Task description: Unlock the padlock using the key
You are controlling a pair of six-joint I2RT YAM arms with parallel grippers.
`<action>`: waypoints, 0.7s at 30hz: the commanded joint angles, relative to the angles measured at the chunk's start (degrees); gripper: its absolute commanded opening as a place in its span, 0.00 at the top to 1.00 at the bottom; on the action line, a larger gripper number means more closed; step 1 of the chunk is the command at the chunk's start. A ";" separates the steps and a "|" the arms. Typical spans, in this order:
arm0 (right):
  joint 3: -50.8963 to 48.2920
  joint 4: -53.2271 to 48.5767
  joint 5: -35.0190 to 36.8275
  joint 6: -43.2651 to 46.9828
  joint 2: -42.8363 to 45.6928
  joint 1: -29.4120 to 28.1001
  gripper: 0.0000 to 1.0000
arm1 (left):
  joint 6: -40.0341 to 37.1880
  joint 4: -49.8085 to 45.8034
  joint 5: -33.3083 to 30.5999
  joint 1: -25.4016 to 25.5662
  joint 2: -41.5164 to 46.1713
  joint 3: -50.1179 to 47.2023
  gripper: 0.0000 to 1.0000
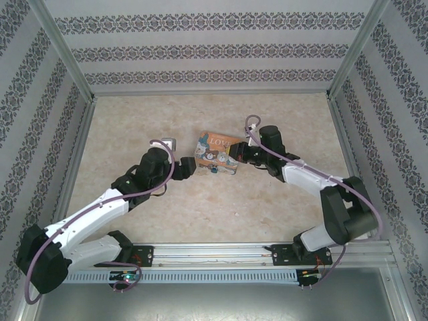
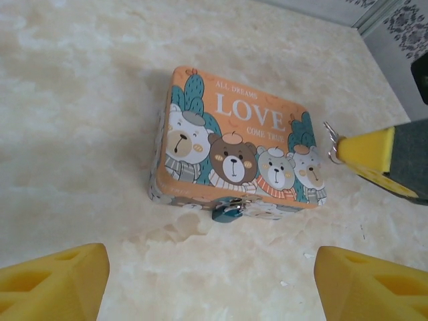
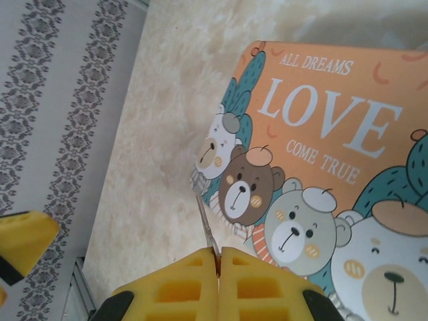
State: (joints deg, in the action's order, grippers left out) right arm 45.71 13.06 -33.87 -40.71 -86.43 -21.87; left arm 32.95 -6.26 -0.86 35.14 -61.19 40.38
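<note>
Marble-look tabletop (image 2: 80,80), box (image 2: 261,114) lettered "ALL DREAMS LOVE COME TRUE", seemingly teal padlock (image 2: 226,212)

Top external: looked down from high behind the arm bases, far from the LOVE box (image 1: 215,152). Left wrist: faced its front wall and padlock (image 2: 226,211), near. Right wrist: sat closest, above its lid. Found that lid in all three.

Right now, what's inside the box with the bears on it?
The box is closed, so its inside is hidden. All that shows is the outside, where a small teal padlock sits on its front side.
</note>
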 commanded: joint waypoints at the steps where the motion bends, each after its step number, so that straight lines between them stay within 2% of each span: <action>1: 3.33 0.45 0.07 -0.36 -3.83 -0.01 1.00 | 3.52 3.29 2.43 -0.51 -1.58 -0.24 0.20; 7: 5.86 1.91 -0.47 -0.51 -9.46 -0.36 1.00 | 6.68 7.24 5.02 -0.51 -4.70 -1.49 0.21; 21: 8.61 6.65 -3.30 -0.26 -15.39 -1.51 1.00 | 9.52 13.92 9.04 -0.66 -8.40 -3.19 0.21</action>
State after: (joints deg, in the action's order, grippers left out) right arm 52.51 16.73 -35.42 -40.73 -100.36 -22.76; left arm 40.88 3.53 6.26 35.14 -68.77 38.17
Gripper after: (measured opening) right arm 0.048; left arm 0.792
